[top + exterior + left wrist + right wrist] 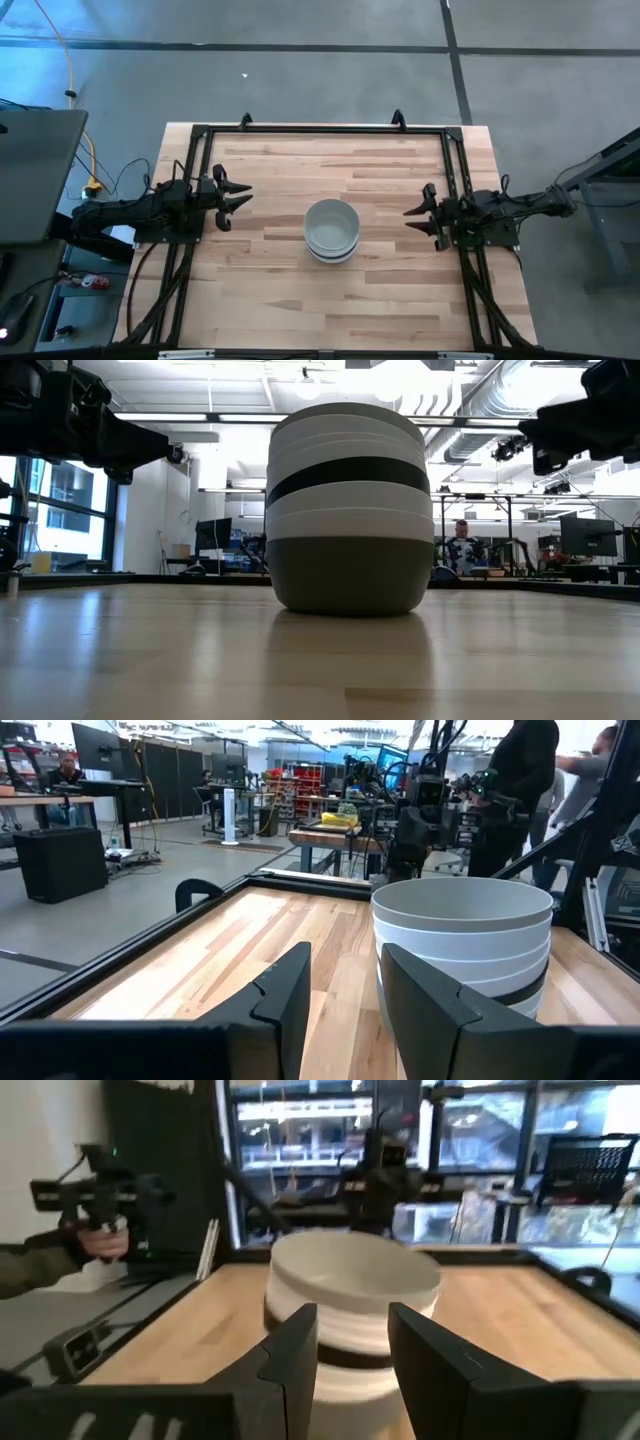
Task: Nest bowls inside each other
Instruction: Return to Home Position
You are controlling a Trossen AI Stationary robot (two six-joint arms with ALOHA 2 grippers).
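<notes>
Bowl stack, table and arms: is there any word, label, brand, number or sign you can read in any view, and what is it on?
No readable text in any view.
Stack of bowls: plain white, grey and black bands, no marking.
Table: bare wood, no label.
Left gripper and right gripper, both open at the table's sides: no visible lettering.
Monitor in the room behind: too blurred to read.
</notes>
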